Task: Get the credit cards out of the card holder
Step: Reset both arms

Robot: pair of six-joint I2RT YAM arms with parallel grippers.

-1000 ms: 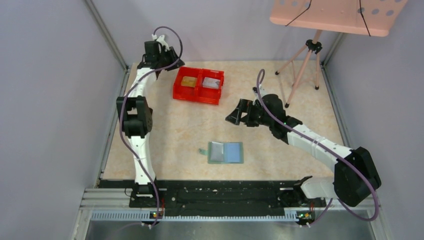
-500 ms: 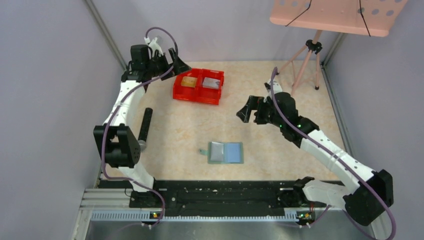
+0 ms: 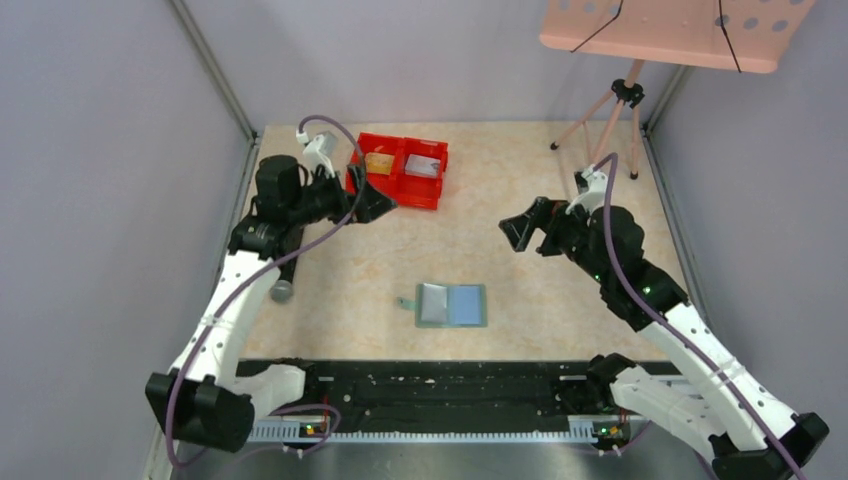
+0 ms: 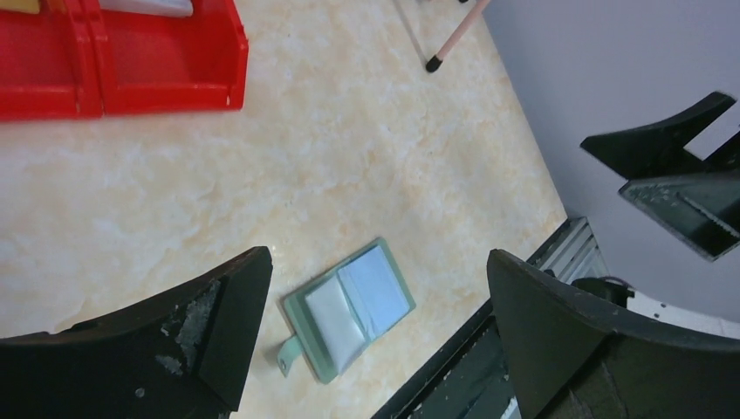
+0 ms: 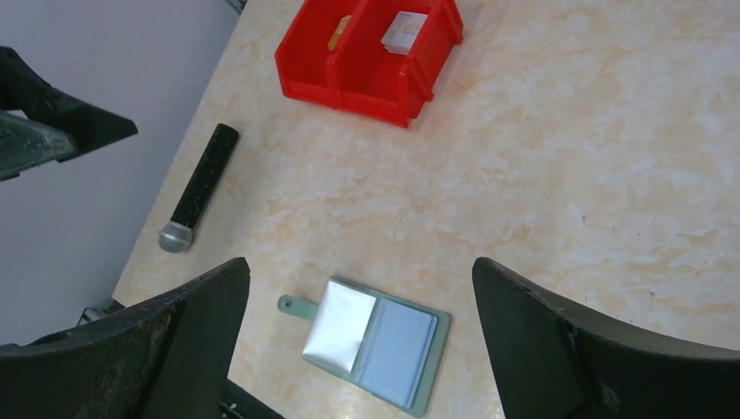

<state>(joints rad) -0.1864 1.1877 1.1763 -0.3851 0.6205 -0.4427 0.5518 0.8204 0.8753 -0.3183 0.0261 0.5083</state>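
The card holder [image 3: 452, 305] lies open and flat on the table, a sage-green wallet with pale blue-grey pockets and a small tab on its left. It also shows as card holder [image 4: 349, 310] and card holder [image 5: 375, 343]. I cannot tell whether cards sit in its pockets. One gold block and one pale plastic box [image 3: 424, 165] lie in the red bin [image 3: 398, 188]. My left gripper [image 3: 372, 190] hangs open beside the bin's near left corner. My right gripper [image 3: 518, 226] is open in the air, right of and beyond the holder. Both are empty.
A black cylinder with a grey end [image 5: 199, 185] lies near the left wall, partly under my left arm. A pink tripod [image 3: 610, 120] with a pink board [image 3: 675, 30] stands at the back right. Grey walls close in both sides.
My left arm swung from the back corner toward the near side, past the bin, and its jaws opened wide. My right arm drew back to the right. The card holder stayed put.
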